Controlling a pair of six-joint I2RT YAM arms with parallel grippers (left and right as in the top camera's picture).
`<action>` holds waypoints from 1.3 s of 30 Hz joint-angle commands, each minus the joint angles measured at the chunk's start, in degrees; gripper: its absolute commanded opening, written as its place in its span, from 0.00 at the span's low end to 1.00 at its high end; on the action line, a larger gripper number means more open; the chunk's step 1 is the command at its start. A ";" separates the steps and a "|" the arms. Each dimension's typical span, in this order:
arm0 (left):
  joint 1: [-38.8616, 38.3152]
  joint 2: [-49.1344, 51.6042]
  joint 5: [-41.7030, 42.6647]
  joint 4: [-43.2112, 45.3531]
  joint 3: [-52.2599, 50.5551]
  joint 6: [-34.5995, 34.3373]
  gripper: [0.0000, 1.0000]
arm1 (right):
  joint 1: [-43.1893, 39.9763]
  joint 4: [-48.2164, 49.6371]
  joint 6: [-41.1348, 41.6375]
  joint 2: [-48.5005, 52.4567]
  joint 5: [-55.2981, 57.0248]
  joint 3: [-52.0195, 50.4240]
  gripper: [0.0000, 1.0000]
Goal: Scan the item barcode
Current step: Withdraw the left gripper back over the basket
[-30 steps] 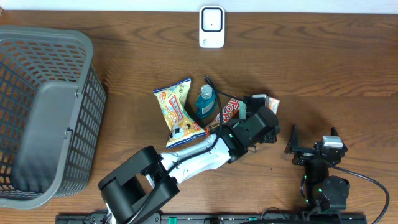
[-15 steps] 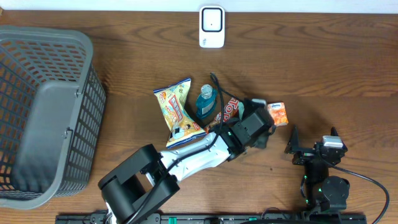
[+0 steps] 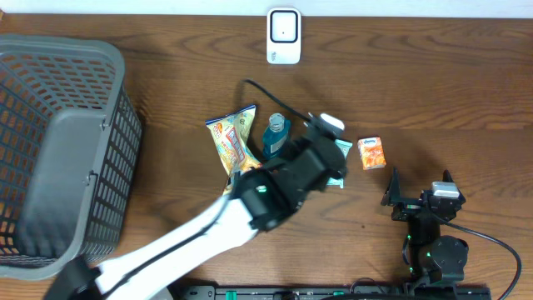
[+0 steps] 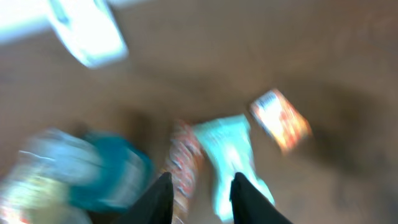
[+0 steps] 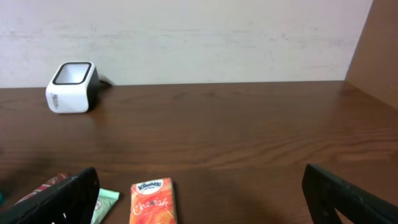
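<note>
left claw (image 4: pixel 200 198) hangs over the teal pack (image 4: pixel 227 149), fingers a little apart and nothing between them as far as the blur shows; right claw (image 5: pixel 205 199) sits wide open and empty. the orange pack (image 3: pixel 371 153) lies flat and alone, just right of the left claw and just ahead of the right one, long axis running front to back. the scanner (image 3: pixel 283 36) is well apart at the back, so the right claw looks better lined up for the pick.

Left wrist view: motion blur throughout; teal packet (image 4: pixel 227 146) print unreadable. Overhead: left arm (image 3: pixel 275 187) covers most of, apparently, that packet.
</note>
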 commanded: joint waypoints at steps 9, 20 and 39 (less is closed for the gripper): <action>19.50 -10.84 -9.62 10.01 13.38 22.64 0.39 | 0.44 -0.17 -0.66 -0.13 -0.26 -0.04 0.99; 25.73 -10.84 -20.04 -2.03 26.21 41.72 0.45 | 0.44 -0.17 -0.66 -0.13 -0.26 -0.04 0.99; 26.56 -29.46 -4.15 -7.48 16.48 30.16 0.50 | 0.44 -0.17 -0.66 -0.13 -0.28 -0.04 0.99</action>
